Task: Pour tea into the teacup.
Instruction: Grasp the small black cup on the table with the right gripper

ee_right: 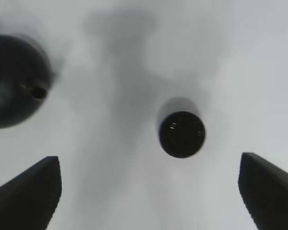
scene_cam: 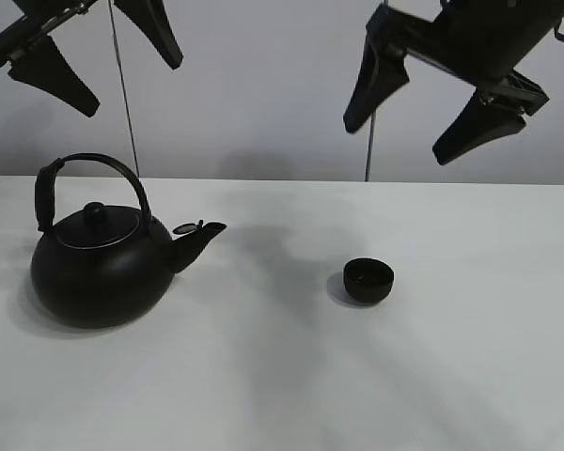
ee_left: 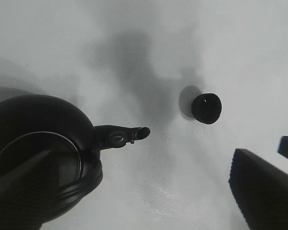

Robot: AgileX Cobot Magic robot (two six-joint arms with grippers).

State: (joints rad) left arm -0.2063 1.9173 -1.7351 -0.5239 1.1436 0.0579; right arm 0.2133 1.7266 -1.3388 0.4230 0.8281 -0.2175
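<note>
A big round black kettle (scene_cam: 99, 263) with an arched handle stands on the left of the white table, spout toward the right. The tiny matte-black teacup (scene_cam: 368, 279) stands upright right of centre, well apart from the spout. My left gripper (scene_cam: 113, 56) hangs open and empty high above the kettle. My right gripper (scene_cam: 428, 113) hangs open and empty high above the teacup. The left wrist view shows the kettle (ee_left: 43, 153) and the teacup (ee_left: 206, 108); the right wrist view shows the teacup (ee_right: 181, 134) and the kettle (ee_right: 14, 79). No tea is visible.
The white table (scene_cam: 282, 376) carries only the kettle and the teacup. A pale wall stands behind, with two thin cables (scene_cam: 124, 89) hanging down in front of it.
</note>
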